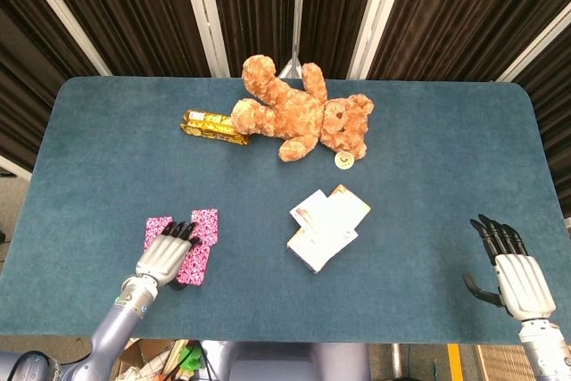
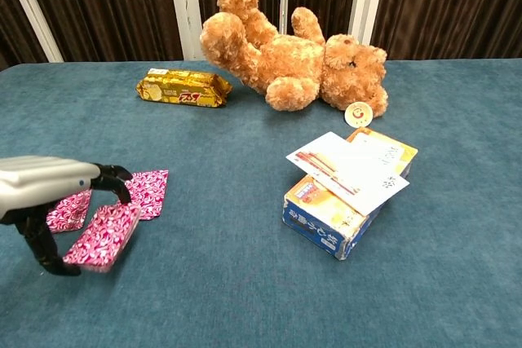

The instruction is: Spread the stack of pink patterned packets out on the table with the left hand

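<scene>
Two pink patterned packets lie near the table's front left: one at the left (image 1: 156, 228) (image 2: 68, 210), one to its right (image 1: 206, 223) (image 2: 149, 190); a third, nearer me (image 1: 195, 267) (image 2: 102, 235), is in my left hand. My left hand (image 1: 166, 254) (image 2: 47, 187) is curved around this third one. Its dark fingertips (image 1: 183, 230) (image 2: 121, 182) touch the packets where they meet, and it grips the nearest one between thumb and fingers. The thumb hangs below the palm in the chest view. My right hand (image 1: 516, 272) hovers at the front right with fingers spread, holding nothing; only the head view shows it.
A brown teddy bear (image 1: 303, 119) (image 2: 294, 53) lies at the back centre, with a gold snack packet (image 1: 212, 126) (image 2: 182, 89) to its left. A blue-and-orange box (image 1: 323, 229) (image 2: 347, 193) with a white card on top sits mid-table, right of the packets.
</scene>
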Action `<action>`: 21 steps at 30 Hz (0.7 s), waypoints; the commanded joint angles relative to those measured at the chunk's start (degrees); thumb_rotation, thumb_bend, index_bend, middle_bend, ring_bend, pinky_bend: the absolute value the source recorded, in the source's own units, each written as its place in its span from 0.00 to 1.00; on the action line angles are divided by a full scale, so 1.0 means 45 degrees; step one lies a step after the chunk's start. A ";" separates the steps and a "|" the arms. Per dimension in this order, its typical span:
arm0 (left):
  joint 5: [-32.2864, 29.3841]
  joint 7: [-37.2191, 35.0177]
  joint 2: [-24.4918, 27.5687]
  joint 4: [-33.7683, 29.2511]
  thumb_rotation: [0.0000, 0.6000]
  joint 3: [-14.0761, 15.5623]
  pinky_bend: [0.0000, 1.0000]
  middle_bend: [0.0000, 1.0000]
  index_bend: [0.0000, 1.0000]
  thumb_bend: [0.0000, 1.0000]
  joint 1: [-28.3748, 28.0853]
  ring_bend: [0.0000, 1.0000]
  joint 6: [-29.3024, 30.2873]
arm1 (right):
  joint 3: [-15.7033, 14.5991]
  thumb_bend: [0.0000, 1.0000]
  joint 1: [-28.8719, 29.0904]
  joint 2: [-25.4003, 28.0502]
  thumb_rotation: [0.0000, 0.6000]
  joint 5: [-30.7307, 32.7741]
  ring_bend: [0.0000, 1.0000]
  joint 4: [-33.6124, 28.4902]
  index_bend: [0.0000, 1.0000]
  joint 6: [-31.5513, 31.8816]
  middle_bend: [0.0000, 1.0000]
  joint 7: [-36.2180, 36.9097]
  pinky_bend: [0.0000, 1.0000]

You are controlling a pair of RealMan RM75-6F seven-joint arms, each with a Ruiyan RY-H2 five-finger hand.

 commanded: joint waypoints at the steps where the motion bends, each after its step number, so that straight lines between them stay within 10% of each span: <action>1: -0.0393 0.0557 -0.0230 -0.0061 1.00 0.0187 0.00 0.00 0.29 0.33 -0.0186 0.00 0.0095 | 0.0003 0.36 0.0003 -0.0002 1.00 0.0007 0.00 0.0008 0.00 -0.0007 0.00 0.0003 0.05; 13: -0.0947 0.0903 -0.0111 -0.0390 1.00 0.0235 0.00 0.00 0.09 0.17 -0.0420 0.00 0.0327 | 0.0005 0.36 0.0013 0.0001 1.00 -0.0023 0.00 0.0017 0.00 -0.0002 0.00 -0.0014 0.05; 21: 0.2198 -0.1881 0.1109 -0.1363 1.00 0.0147 0.00 0.00 0.09 0.17 0.0755 0.00 0.1355 | 0.0004 0.36 0.0013 -0.0017 1.00 -0.0044 0.00 0.0079 0.00 0.0012 0.00 -0.0029 0.05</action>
